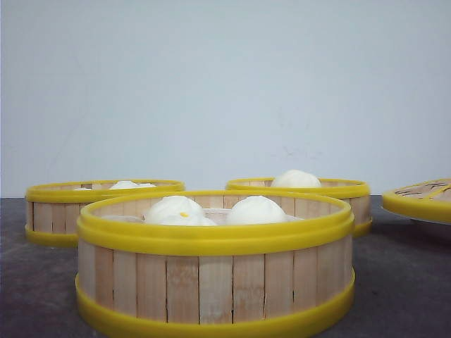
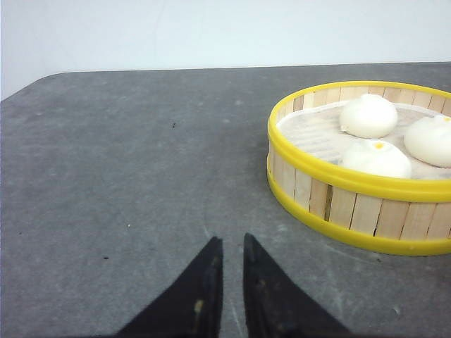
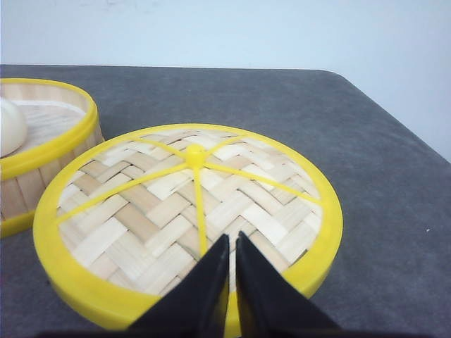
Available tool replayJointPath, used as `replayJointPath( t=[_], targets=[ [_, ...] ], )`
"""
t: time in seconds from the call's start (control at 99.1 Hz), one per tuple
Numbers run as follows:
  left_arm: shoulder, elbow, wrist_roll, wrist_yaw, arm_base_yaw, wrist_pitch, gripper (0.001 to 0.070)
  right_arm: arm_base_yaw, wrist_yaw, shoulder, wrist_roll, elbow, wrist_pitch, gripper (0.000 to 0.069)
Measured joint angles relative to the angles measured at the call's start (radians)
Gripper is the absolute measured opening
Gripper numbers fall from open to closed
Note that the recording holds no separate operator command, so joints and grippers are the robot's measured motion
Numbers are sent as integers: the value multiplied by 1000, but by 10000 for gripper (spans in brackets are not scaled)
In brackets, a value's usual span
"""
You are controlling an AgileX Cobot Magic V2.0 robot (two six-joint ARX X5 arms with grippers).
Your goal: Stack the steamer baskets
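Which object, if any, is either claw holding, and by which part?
Nothing is held. The left claw is shut over bare table beside a steamer basket; the right claw is shut above the woven lid, gripping nothing.

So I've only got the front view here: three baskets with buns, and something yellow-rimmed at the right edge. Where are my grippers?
Observer: The left gripper hangs over bare table, its fingers almost together, holding nothing. A steamer basket with three buns sits off to one side of it.
Operator: And the right one?
Observer: The right gripper is over the near rim of the lid, fingers almost together too.
Operator: So that thing at the edge is a lid?
Observer: Yes, a flat woven lid with yellow spokes meeting at a centre hub. It lies beside another basket.
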Motion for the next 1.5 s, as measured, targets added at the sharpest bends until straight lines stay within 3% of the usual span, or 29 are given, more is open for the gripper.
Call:
replayJointPath(
  t=[0.545,0.696,0.857,1.039,1.251,1.352,1.503],
  targets=[
    [0,0,0,0,0,0,26,0,0,0,1,0,5,12],
    [0,-1,-13,4,0,3,26,0,-36,0,72,0,61,12],
    [0,-2,-98,4,0,3,26,0,-110,0,233,0,63,12],
    [0,-2,-259,4,0,4,26,1,-110,0,362,0,65,12],
    [1,-2,-354,8,0,46,25,1,-109,0,520,0,108,11],
    [1,-2,-389,36,0,93,24,1,-109,3,605,10,114,10],
    [43,56,-425,54,0,80,24,1,-105,86,656,134,107,10]
  ],
)
